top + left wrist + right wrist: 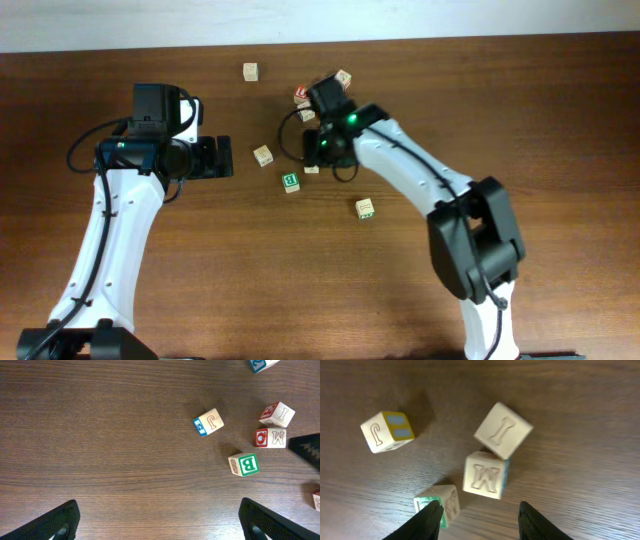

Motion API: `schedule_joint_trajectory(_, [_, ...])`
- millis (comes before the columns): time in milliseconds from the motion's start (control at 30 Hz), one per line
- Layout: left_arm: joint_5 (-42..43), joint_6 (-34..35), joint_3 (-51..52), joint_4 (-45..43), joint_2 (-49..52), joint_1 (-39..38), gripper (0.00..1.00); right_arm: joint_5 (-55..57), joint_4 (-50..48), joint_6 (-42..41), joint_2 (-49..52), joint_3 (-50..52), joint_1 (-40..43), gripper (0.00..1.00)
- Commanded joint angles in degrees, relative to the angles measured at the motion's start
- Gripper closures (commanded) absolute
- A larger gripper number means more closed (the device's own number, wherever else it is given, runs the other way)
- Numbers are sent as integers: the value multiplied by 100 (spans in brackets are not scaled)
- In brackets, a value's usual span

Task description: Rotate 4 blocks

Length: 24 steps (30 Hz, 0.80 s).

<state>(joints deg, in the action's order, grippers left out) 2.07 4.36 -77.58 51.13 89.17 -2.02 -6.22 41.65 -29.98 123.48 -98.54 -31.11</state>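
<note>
Four pale-wood letter blocks lie close together. They are the J block, the I block, the M block and the green B block. My right gripper hovers open just short of the M block, nothing between its fingers; its left finger sits beside the B block. The arm hides the I block from overhead. My left gripper stands wide open over bare wood, left of the cluster.
A cube with a red top sits at the back beside another block. Single blocks lie at the far left back, behind the right wrist and to the front right.
</note>
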Motion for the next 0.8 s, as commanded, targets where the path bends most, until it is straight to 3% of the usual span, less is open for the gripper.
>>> schedule_joint_trajectory(0, [-356,321,-116,-15,31,-7,1,455,-140,-203,155,-63,-127,50])
schedule_joint_trajectory(400, [-402,398,-116,-181,31,31,1,1130,-501,-339,553,-63,-424,52])
schedule_joint_trajectory(600, [-402,396,-116,-179,31,31,1,1296,-417,-356,553,-63,-424,71])
schedule_joint_trajectory(767, [-402,396,-116,-164,31,31,1,981,-33,-356,546,-83,-424,72])
